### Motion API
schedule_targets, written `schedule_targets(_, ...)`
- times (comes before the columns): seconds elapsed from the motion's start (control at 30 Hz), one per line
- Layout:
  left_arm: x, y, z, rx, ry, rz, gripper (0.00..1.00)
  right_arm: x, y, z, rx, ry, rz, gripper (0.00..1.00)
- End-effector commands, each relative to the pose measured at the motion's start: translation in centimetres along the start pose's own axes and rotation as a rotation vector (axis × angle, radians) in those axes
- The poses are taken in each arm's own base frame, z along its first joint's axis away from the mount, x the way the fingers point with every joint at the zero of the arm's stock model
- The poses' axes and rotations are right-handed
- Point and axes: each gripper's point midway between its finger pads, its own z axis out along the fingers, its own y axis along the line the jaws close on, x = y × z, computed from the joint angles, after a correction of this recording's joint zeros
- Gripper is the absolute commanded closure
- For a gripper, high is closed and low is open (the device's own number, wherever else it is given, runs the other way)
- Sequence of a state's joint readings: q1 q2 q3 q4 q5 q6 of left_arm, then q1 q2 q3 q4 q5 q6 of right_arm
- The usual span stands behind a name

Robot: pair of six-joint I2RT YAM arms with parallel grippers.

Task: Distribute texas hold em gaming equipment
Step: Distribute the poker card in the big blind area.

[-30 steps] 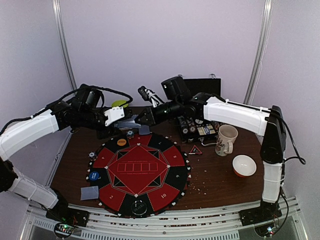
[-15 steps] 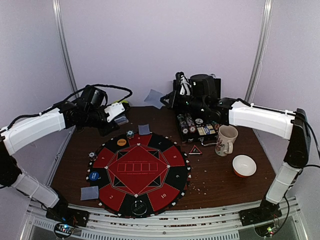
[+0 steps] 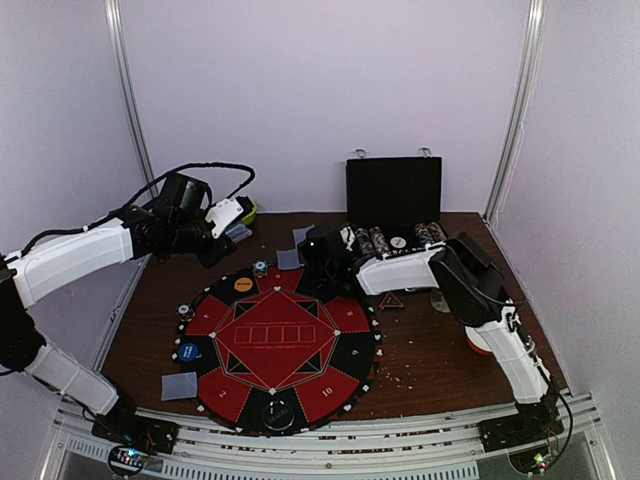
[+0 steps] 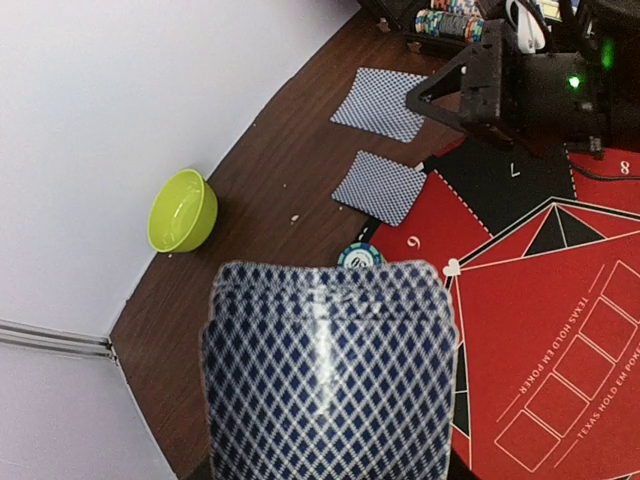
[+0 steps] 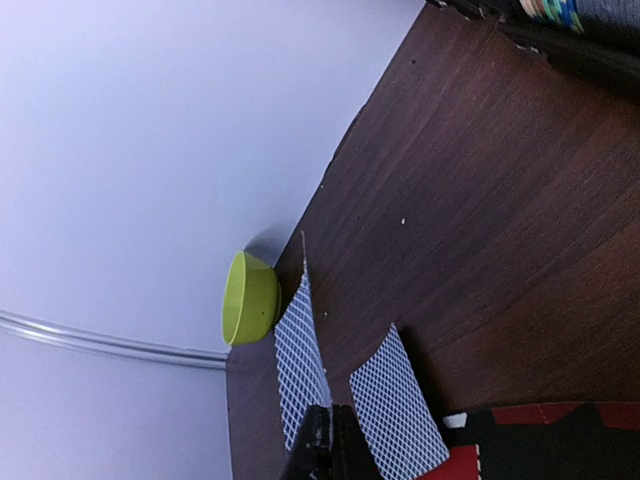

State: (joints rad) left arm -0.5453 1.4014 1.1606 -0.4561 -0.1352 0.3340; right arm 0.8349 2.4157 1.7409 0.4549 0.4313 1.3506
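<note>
My left gripper (image 3: 232, 224) is shut on a deck of blue-backed playing cards (image 4: 330, 370) that fills the lower left wrist view and hides its fingers. My right gripper (image 5: 328, 442) is shut on the edge of a single card (image 5: 300, 345), held low over the table behind the round red-black mat (image 3: 275, 340). Another card (image 5: 398, 410) lies flat beside it at the mat's far rim, with a striped chip (image 4: 360, 257) close by. A third card (image 3: 180, 385) lies at the mat's front left. An orange disc (image 3: 243, 284), a blue disc (image 3: 188, 351) and a red-black triangle (image 3: 390, 300) lie around the mat.
A green bowl (image 4: 183, 210) stands against the back wall on the left. An open black case with rows of chips (image 3: 395, 238) stands at the back right. The right arm (image 3: 480, 290) crosses the right half of the table and covers what stands there.
The right gripper drew a card from the deck, lifted it toward the back, then came down with it behind the mat. The left gripper pulled back slightly, still holding the deck.
</note>
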Motion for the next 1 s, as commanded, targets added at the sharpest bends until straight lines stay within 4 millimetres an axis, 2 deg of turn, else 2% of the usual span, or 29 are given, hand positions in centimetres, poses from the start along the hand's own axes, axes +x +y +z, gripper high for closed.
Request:
schedule_targets(0.0, -0.7, 1.1, -0.4, -0.026, -0.056, -0.023, 0.58, -0.7, 1.4, 1.7, 0.002, -0.107, 0.139, 1.0)
schedule_targets(0.13, -0.4, 1.5, -0.6, -0.028, -0.056, -0.033, 0.57, 0.6, 0.0, 3.4, 0.035, -0.107, 0.152, 1.0)
schedule_targets(0.3, -0.5, 1.8, -1.0, -0.014, -0.082, -0.043, 0.57, 1.7, -1.8, 4.4, 0.084, -0.095, 0.139, 1.0)
schedule_targets(0.73, -0.6, 2.6, -1.6, -0.009, -0.109, -0.062, 0.57, 3.9, -3.1, 3.6, 0.135, -0.029, 0.0, 1.0)
schedule_targets(0.83, -0.6, 2.5, -1.6, -0.005, -0.111, -0.062, 0.57, 4.5, -3.9, 3.6, 0.155, -0.019, 0.018, 1.0)
schedule_targets(0.97, -0.6, 2.6, -1.7, -0.006, -0.114, -0.062, 0.57, 5.1, -4.0, 3.6, 0.15, -0.025, 0.035, 1.0)
